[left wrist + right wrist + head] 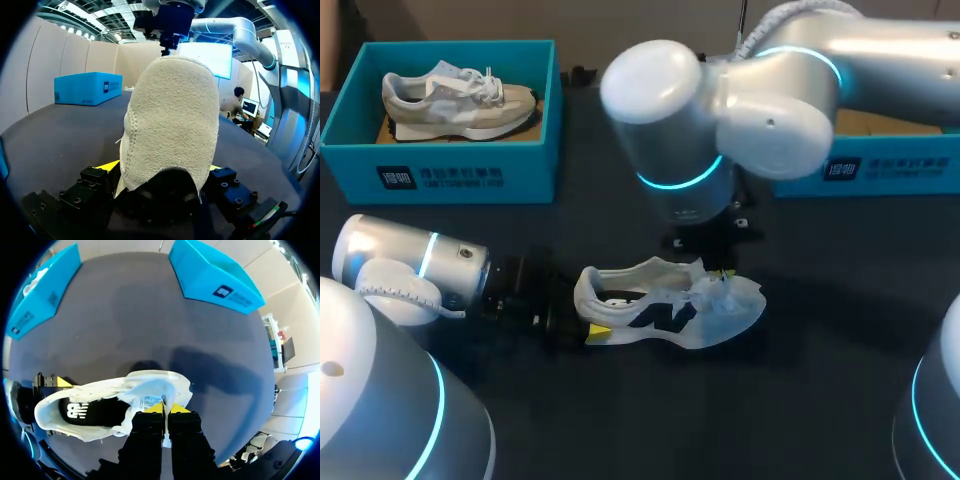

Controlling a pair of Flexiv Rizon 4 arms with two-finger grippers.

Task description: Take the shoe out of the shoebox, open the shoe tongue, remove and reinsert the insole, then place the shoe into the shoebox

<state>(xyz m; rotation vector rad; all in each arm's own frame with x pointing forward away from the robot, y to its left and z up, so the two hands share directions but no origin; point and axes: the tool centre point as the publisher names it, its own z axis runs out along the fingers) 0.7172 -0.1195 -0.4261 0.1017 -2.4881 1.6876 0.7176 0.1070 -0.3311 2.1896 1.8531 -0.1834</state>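
A white shoe [670, 310] with a dark logo stands upright on the dark table, toe pointing right. My left gripper [588, 312] comes in from the left, its wide-set jaws pressed against both sides of the suede heel [172, 125]. Coming down from above, my right gripper [167, 408] is shut on the pale tongue [150, 401] near the laces. In the head view its yellow tips [725, 272] show just above the shoe's throat. The dark insole [92, 412] shows inside the shoe's opening.
A teal shoebox [440, 170] at the back left holds a second, beige shoe [455, 100]. Another teal box [890, 165] stands at the back right, partly behind my right arm. Bare dark table lies in front of the shoe.
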